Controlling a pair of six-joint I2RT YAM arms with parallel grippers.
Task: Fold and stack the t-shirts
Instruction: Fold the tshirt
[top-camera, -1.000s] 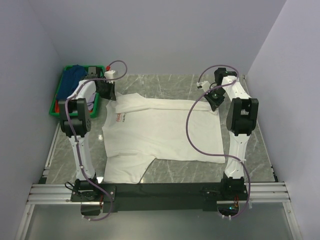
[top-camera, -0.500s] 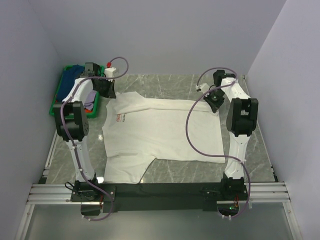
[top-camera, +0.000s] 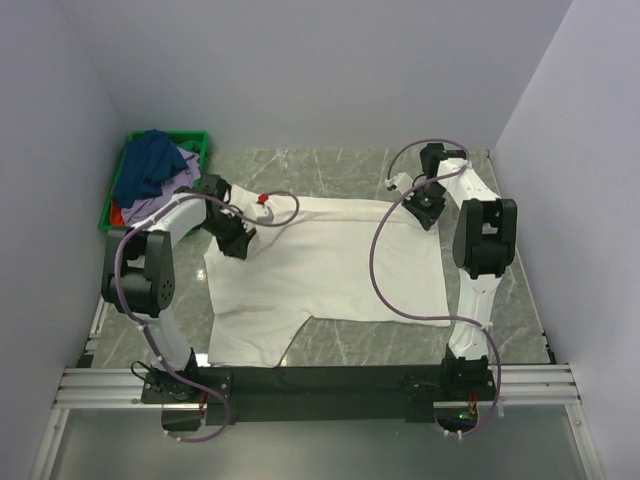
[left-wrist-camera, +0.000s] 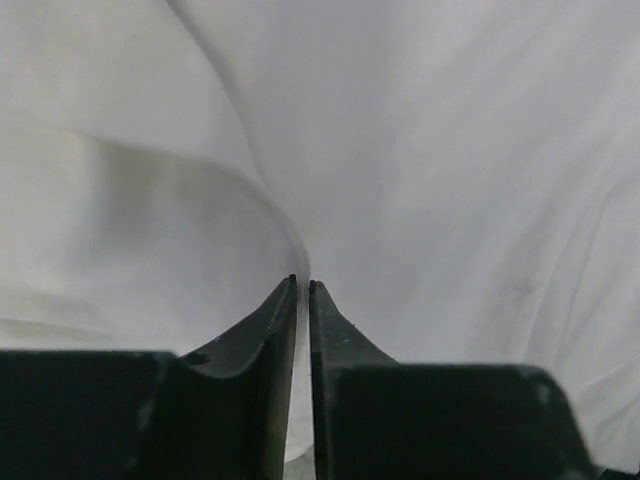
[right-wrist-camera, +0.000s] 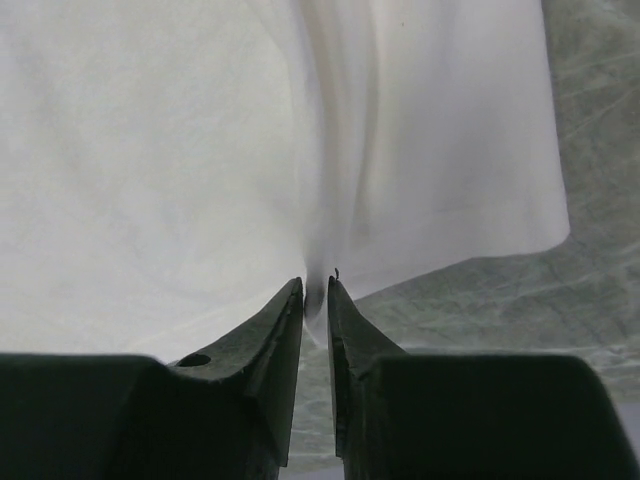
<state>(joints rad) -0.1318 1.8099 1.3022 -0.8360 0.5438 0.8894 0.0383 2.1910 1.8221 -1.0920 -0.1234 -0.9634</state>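
Left tool (left-wrist-camera: 302, 284): pinching a fold of white shirt (top-camera: 340, 265).
Right tool (right-wrist-camera: 316, 284): nipping its far edge.
Handling: probably light, limp, sagging; take hold at corners.

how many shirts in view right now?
4. White shirt spread on the table; dark blue shirt, lavender shirt and red shirt heaped in the green crate, far left. More may be buried in that heap.
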